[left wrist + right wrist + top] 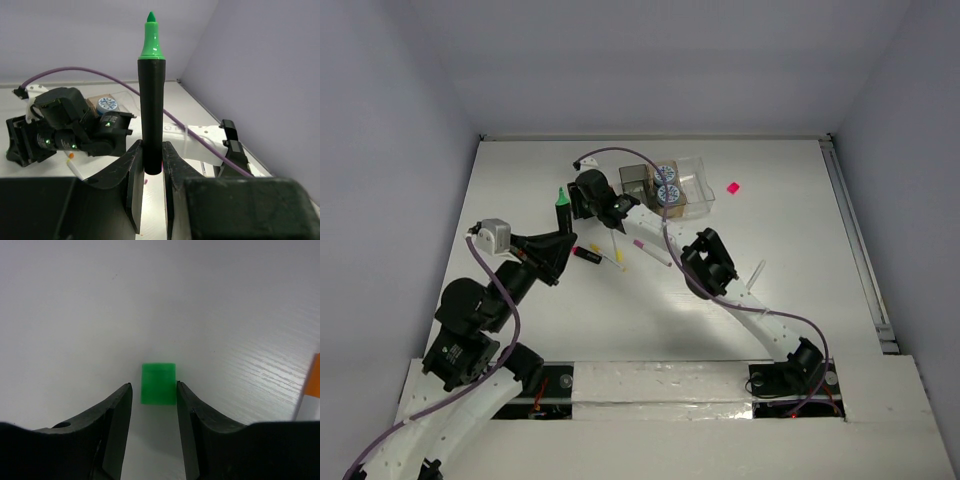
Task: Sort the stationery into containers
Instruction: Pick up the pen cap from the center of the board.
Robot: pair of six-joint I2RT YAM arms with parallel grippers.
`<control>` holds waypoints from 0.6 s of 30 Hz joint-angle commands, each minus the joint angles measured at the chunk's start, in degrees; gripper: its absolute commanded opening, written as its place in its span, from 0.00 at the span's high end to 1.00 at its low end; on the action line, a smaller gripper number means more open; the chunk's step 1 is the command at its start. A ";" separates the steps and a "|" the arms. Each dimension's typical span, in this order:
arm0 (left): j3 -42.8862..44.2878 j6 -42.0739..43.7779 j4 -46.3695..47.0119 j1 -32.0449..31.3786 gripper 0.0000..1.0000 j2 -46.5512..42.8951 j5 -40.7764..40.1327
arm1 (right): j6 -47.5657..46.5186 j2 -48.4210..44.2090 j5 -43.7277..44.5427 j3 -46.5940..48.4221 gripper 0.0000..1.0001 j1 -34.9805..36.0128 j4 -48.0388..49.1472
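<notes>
My left gripper (153, 150) is shut on a short black marker (151, 110) with a green tip and holds it upright above the table; from above, the marker (562, 205) shows left of the bins. My right gripper (154, 390) is low over the table, jaws open on either side of a small green eraser (158, 384). The right finger touches the eraser and a narrow gap remains on the left. In the top view the right gripper (584, 198) hides this eraser. The containers stand at the back: dark grey (634, 180), amber (678, 205) holding two tape rolls (667, 192), and clear (698, 175).
A pink eraser (733, 187) lies right of the bins. Several pens (651, 249) and a black marker (587, 254) lie on the table between the two arms. An orange pen cap (314, 382) is at the right edge of the right wrist view. A white pen (756, 272) lies beside the right forearm.
</notes>
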 commanded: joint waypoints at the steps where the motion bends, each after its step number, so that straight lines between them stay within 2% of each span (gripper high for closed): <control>1: -0.39 0.44 4.52 -0.41 1.00 -1.59 2.46 | -0.70 2.49 2.04 1.83 0.53 0.80 -3.31; 5: -0.65 0.79 4.43 -0.41 1.00 -2.56 3.16 | 0.00 2.49 2.83 1.74 0.55 0.80 -3.66; 14: -0.65 1.32 4.17 -0.41 1.00 -2.91 2.99 | 0.35 0.65 3.45 -1.33 0.68 0.80 -3.04; 18: -0.56 1.32 4.17 -0.41 1.00 -2.48 2.90 | 0.62 -2.60 3.54 -8.69 0.69 0.80 -0.15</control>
